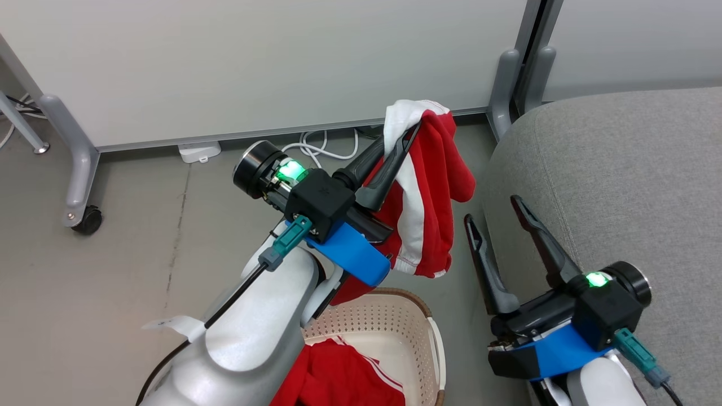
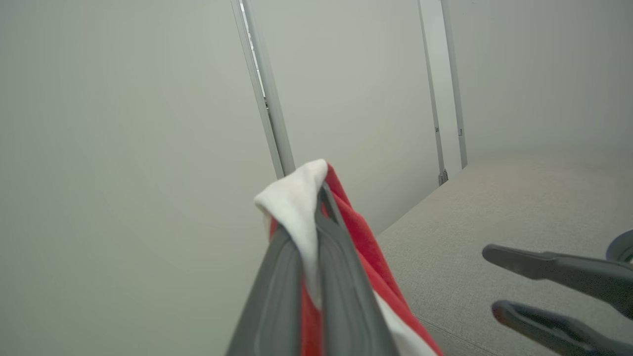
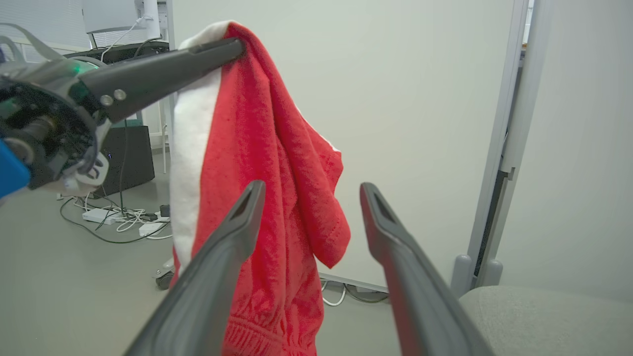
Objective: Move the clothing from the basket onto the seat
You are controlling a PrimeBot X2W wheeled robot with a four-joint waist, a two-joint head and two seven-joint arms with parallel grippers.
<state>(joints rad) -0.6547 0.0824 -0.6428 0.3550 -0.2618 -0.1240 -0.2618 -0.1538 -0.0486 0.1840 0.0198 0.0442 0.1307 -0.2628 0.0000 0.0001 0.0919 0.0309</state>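
Observation:
My left gripper (image 1: 414,127) is shut on a red garment with a white stripe (image 1: 434,186), which hangs high above the floor between the basket and the seat. The same clothing (image 3: 262,148) hangs from that gripper (image 3: 237,49) in the right wrist view, and its white fold (image 2: 296,207) is pinched at my left gripper's tips (image 2: 324,190). More red clothing (image 1: 338,378) lies in the cream basket (image 1: 406,316) below. My right gripper (image 1: 493,208) stands open at the grey seat's (image 1: 620,186) left edge, its fingers (image 3: 237,217) empty.
A white partition wall (image 1: 254,62) on grey wheeled legs (image 1: 79,169) stands behind. Cables and a power strip (image 1: 198,151) lie on the floor at its base. A second partition post (image 1: 519,84) rises beside the seat's back corner.

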